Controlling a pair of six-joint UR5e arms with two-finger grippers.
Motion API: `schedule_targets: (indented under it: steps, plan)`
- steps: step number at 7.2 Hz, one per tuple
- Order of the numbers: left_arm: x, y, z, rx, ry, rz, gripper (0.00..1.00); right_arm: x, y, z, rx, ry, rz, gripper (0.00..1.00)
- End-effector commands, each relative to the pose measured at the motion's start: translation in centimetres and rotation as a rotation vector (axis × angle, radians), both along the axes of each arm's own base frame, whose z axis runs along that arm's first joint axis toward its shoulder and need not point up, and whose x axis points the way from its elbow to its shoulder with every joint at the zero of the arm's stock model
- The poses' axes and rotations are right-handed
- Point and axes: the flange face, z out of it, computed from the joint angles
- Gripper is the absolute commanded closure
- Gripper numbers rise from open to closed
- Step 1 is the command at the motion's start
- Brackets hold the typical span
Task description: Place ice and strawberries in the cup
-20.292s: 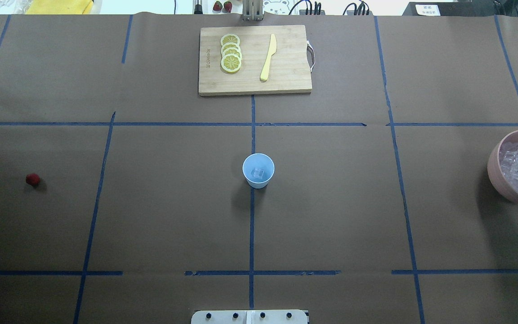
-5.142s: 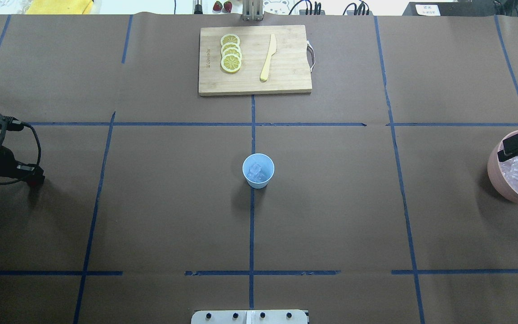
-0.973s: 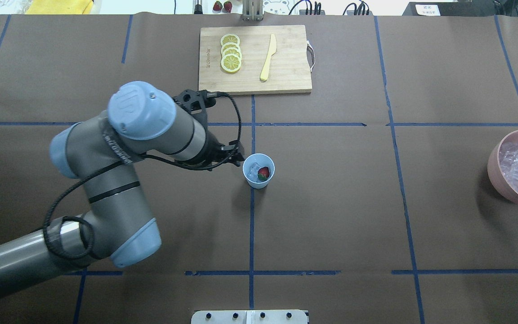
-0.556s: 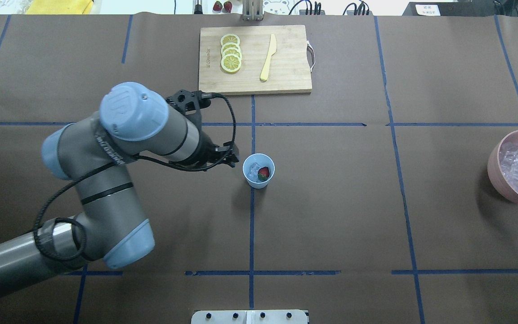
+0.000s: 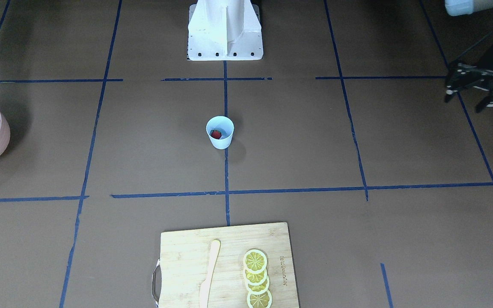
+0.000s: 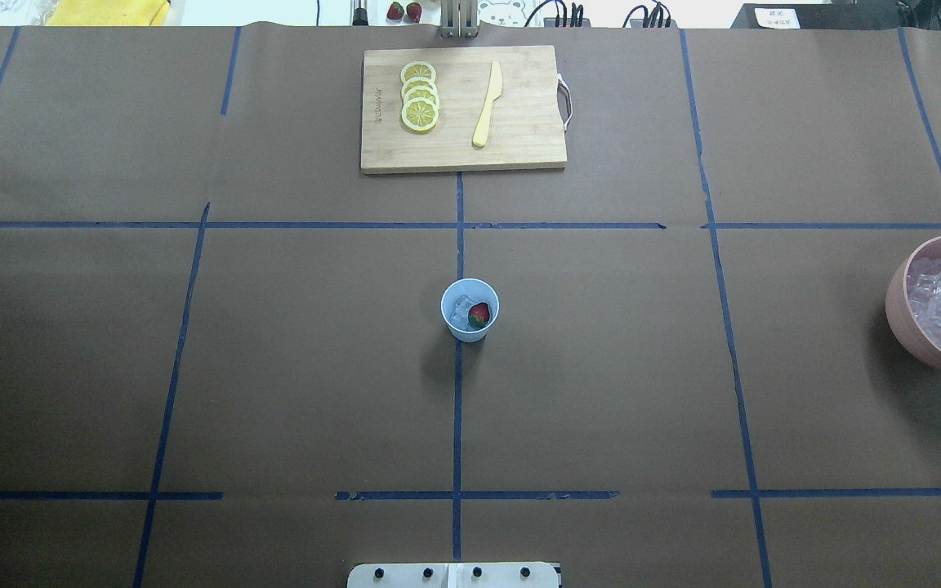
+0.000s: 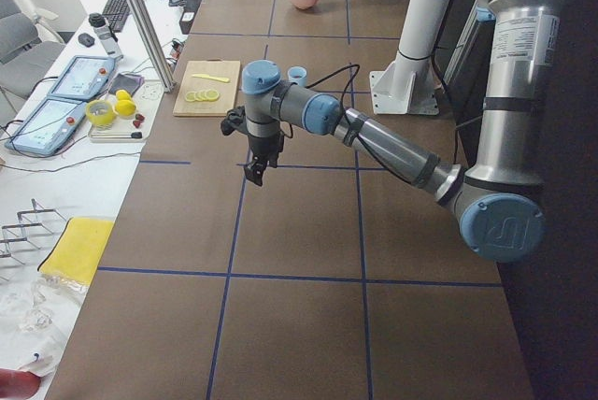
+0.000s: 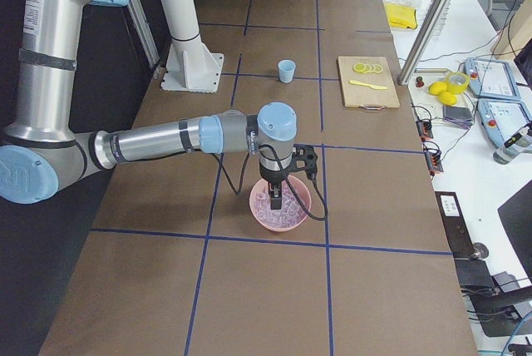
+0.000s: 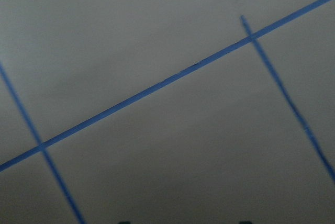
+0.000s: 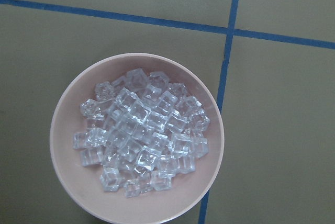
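Note:
The light-blue cup (image 6: 470,327) stands at the table's middle and holds ice cubes (image 6: 460,308) and the red strawberry (image 6: 479,314); the berry also shows in the front view (image 5: 215,134). My left gripper (image 5: 464,100) hangs open and empty above bare table, far off to the cup's left side; it also shows in the left side view (image 7: 254,174). My right gripper (image 8: 276,198) hovers over the heap of ice (image 10: 141,135) in the pink bowl (image 10: 68,109); I cannot tell whether it is open or shut.
A wooden cutting board (image 6: 519,147) at the far middle carries lemon slices (image 6: 420,96) and a yellow knife (image 6: 488,104). The pink bowl (image 6: 899,306) sits at the right edge. The robot base (image 5: 225,42) stands at the near edge.
My left arm has pulled back from beside the cup and out of the overhead view. The strawberry stays in the cup. The right gripper's tip has left the overhead view's right edge.

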Motion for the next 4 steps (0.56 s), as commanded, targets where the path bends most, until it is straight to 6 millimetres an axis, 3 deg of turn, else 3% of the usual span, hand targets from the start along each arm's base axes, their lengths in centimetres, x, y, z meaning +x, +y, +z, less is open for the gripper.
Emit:
schedule_targets:
  steps: [1,3,4]
  plan:
    - [-6.8,-0.1,11.2,-0.267,0.121,-0.076,0.0,0.5,0.2,3.3,-0.024,0.0,-0.03,0.01]
    - [-6.8,0.7,14.9,-0.391,0.095,-0.126,0.0,0.5,1.3,3.7,-0.035,-0.006,-0.03,0.01]
    - [-6.9,0.5,14.6,-0.433,0.078,-0.178,0.0,0.5,1.7,3.9,-0.039,-0.008,-0.031,0.01]
